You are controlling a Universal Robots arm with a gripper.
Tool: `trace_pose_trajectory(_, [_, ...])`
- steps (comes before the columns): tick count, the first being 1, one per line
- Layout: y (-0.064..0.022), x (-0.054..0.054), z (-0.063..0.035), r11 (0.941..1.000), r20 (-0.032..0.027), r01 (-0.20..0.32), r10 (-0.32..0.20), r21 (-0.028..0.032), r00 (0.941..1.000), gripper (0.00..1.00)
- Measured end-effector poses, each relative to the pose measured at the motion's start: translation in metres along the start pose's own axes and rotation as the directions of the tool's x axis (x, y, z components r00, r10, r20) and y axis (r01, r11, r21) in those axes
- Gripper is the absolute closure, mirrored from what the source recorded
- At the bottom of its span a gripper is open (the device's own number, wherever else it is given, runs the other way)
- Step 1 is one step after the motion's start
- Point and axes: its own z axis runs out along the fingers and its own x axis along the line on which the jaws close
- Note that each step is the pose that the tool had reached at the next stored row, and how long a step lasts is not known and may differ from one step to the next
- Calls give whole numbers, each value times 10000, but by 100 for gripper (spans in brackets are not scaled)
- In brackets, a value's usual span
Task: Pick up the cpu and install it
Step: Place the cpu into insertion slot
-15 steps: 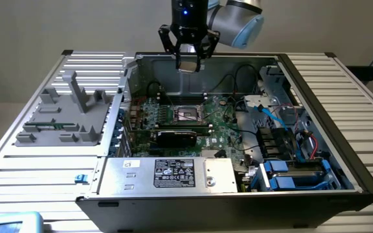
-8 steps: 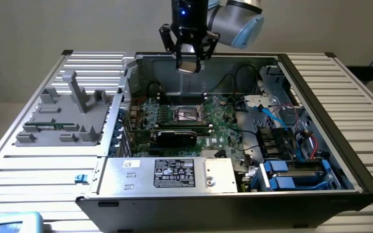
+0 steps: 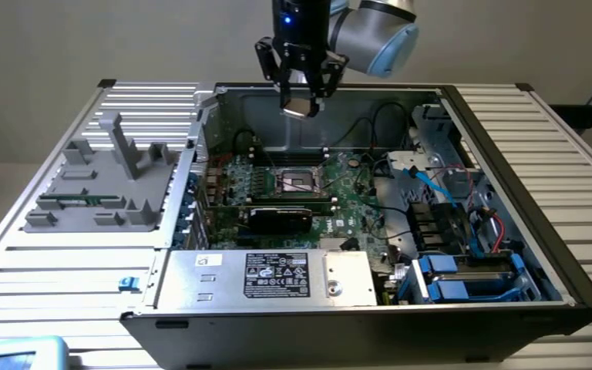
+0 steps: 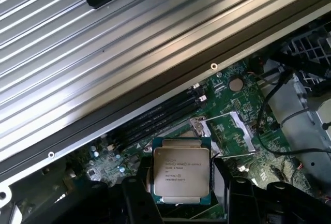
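Exterior view, surface (image 3: 59, 262): slatted metal that carries everything; a grey plastic fixture (image 3: 101, 189) lies on it at the exterior view's left.
computer case (image 3: 399, 104): open on top, taking up the middle of the frame and the exterior view's right.
silver box (image 3: 348, 281): labelled, along the lower edge of the case, well apart from where I am.
motherboard (image 3: 348, 212): green, flat on the case floor at mid-frame, with dark cables looping over it toward the exterior view's right.
socket (image 3: 298, 179): black-framed square in the middle of the board. The wrist view shows the socket (image 4: 227, 133) beyond the chip, with nothing seated in it as far as I can tell.
pincer (image 3: 301, 96): upper middle of the frame, well above the board, pinching the chip by two opposite edges.
cpu (image 3: 298, 108): held in my pincer, clear of the surface and not in the socket. The wrist view shows the cpu (image 4: 181, 169) with its printed metal top facing the camera, between my fingers (image 4: 137, 198).
risk, slip: I judge that a hold on thin edges could let the chip drop onto the board.
risk, misalignment: if the chip comes down skewed or rotated against the socket, its contacts could be damaged.
risk, snag: the cables and the socket frame lie near my path.
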Motion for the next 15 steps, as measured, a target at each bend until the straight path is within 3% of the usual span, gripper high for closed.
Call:
trace_pose_trajectory(4, [0, 0, 4, 9979, 25, -650, 650, 6, 9979, 44])
trace_pose_trajectory(8, [0, 0, 9, 9915, 51, -1302, 1301, 10, 9915, 44])
trace_pose_trajectory(15, [-1, 0, 17, 9700, 96, -2429, 2429, 10, 9700, 44])
